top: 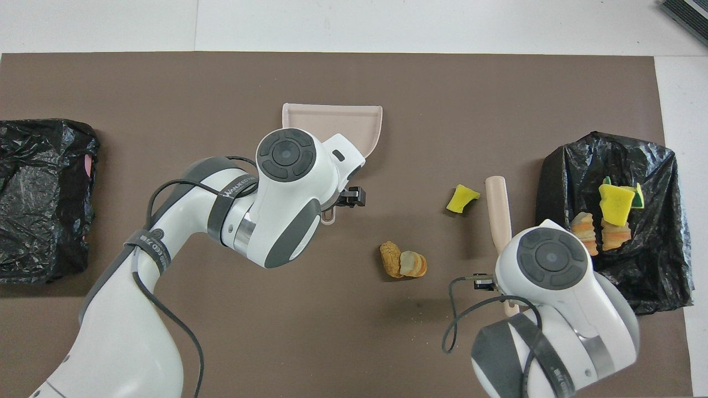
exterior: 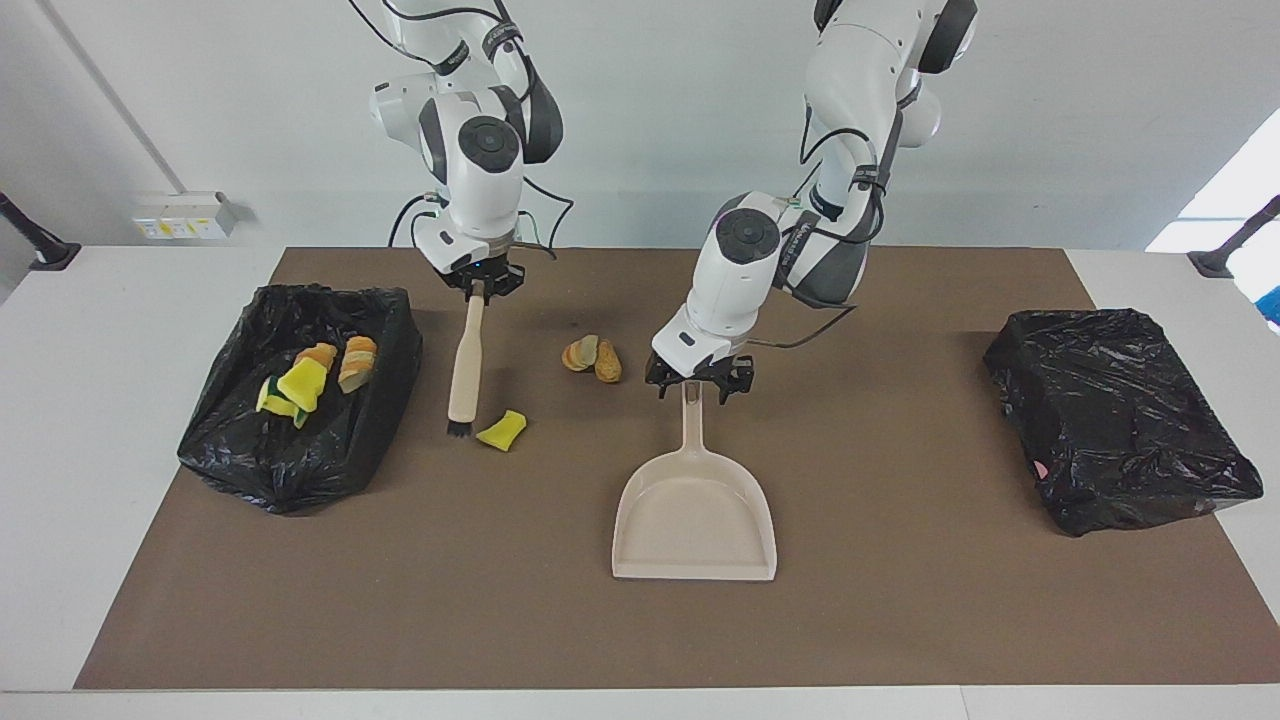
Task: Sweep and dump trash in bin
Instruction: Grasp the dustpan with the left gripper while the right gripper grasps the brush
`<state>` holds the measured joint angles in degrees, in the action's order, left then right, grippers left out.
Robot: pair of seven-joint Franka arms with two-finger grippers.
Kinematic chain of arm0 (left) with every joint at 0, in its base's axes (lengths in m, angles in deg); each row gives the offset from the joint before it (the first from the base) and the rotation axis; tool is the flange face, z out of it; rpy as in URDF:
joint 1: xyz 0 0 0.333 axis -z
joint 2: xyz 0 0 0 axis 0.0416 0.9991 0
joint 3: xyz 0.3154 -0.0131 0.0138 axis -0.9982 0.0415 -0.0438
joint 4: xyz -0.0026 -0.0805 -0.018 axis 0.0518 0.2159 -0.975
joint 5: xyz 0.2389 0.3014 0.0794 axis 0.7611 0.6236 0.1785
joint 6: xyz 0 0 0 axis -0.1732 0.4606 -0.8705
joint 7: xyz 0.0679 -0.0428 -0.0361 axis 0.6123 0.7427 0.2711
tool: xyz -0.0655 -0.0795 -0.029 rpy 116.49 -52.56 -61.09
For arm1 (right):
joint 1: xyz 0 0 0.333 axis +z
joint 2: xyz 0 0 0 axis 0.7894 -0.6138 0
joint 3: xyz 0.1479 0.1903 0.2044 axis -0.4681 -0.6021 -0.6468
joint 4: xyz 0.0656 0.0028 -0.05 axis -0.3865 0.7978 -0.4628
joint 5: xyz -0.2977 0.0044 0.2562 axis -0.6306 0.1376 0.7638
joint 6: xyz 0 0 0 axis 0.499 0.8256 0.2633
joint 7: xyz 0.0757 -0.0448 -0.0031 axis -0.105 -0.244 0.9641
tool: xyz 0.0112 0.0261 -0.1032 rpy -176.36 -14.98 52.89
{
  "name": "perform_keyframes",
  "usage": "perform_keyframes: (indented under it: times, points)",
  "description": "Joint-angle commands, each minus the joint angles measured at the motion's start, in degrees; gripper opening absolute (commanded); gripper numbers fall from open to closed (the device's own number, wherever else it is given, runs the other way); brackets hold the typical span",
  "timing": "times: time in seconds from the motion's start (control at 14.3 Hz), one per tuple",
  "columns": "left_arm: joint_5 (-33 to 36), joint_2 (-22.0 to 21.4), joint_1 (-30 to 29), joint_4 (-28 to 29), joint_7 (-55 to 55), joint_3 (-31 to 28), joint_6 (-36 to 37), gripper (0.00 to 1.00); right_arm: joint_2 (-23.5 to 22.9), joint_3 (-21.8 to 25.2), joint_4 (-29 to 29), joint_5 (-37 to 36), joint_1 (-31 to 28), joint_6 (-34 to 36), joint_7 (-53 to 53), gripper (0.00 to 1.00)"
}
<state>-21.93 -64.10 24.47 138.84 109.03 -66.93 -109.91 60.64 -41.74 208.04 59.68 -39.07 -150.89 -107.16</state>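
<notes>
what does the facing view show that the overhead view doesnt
Only the facing view shows the left pincer open at the dustpan handle, the right pincer shut on the brush, and its bristles down beside the yellow scrap. Only the overhead view shows the arms covering both pincers. Both show the bread pieces, the dustpan and both bags.

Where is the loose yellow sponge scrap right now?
The yellow sponge scrap lies on the brown mat beside the brush bristles, between the dustpan and the open black bin bag.
</notes>
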Motion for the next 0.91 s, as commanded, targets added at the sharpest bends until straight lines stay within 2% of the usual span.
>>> perform_keyframes:
  times: [0.0,0.07,0.21,0.56,0.63,0.7,0.77,0.84]
  points:
    - [0.55,-0.10,0.66,0.50,0.80,-0.90,-0.80,1.00,0.40,-0.72,1.83,1.50,-3.99,-4.06,5.77,0.00]
    - [0.63,-0.10,0.57,0.50,0.71,-0.99,-0.45,1.00,0.14,-0.72,1.83,2.55,-5.31,-5.02,8.66,0.00]
    - [1.42,-0.01,0.13,0.50,0.71,-1.08,-0.88,0.87,-1.88,-0.72,1.83,6.41,-6.99,-6.95,13.94,0.00]
    - [1.42,0.42,0.48,0.50,0.89,-1.08,-1.06,0.85,-5.48,-0.81,1.74,7.31,-6.73,-9.78,15.98,0.00]
    - [1.42,0.43,0.48,0.33,0.80,-1.08,-0.71,0.78,-6.80,-0.90,1.74,7.40,-5.95,-10.82,17.63,0.00]
    - [1.42,0.43,0.48,0.24,0.80,-1.08,-0.28,0.59,-7.16,-0.90,1.74,8.35,-4.81,-11.79,18.87,0.00]
    - [1.42,0.43,0.48,0.15,0.89,-1.08,-0.10,0.46,-7.16,-0.90,1.66,11.23,-3.58,-11.80,18.97,0.00]
    - [1.42,0.43,0.48,0.15,0.89,-1.08,-0.01,0.42,-7.16,-0.90,1.57,14.05,-2.35,-11.80,19.06,0.00]
